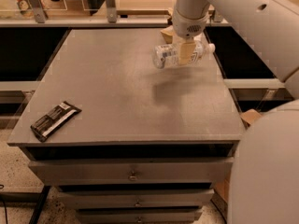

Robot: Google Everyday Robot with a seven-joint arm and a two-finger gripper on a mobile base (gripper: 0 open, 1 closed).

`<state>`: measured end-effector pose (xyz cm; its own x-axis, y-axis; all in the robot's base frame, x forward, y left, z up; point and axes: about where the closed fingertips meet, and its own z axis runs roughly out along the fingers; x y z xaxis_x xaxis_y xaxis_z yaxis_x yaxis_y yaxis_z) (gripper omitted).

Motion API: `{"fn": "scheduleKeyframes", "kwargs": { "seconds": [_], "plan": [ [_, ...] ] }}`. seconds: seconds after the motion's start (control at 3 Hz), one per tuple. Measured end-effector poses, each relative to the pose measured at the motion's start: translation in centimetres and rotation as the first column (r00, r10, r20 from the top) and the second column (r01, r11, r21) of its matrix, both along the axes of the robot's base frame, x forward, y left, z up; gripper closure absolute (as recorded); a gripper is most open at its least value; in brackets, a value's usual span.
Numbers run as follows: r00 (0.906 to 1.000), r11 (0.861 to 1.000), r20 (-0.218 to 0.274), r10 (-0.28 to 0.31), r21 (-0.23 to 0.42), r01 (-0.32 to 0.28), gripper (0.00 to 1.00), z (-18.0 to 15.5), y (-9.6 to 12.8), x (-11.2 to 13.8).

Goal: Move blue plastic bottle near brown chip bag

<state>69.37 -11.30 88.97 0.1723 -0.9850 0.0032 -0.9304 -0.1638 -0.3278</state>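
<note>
My gripper (186, 52) is shut on the blue plastic bottle (169, 55), a clear bottle with a pale label and a white cap. It holds the bottle lying sideways above the far right part of the grey table (117, 92), cap to the right. The brown chip bag (167, 33) is mostly hidden behind my arm at the table's far edge; only a cream-yellow corner shows just beyond the bottle.
A flat black bar wrapper (55, 120) lies near the table's front left corner. Drawers (133, 171) run below the front edge. A metal rail (84, 22) stands behind the table. My white arm fills the right side.
</note>
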Motion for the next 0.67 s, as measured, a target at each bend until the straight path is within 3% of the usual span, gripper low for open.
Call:
{"fn": "scheduleKeyframes", "kwargs": {
  "seconds": [0.33, 0.67],
  "plan": [
    [0.9927, 0.988, -0.033, -0.116, 0.099, 0.119, 1.00, -1.6, -0.4, 2.1],
    [0.9818, 0.971, -0.059, -0.181, 0.151, 0.188, 0.83, -2.5, -0.6, 3.2]
  ]
}}
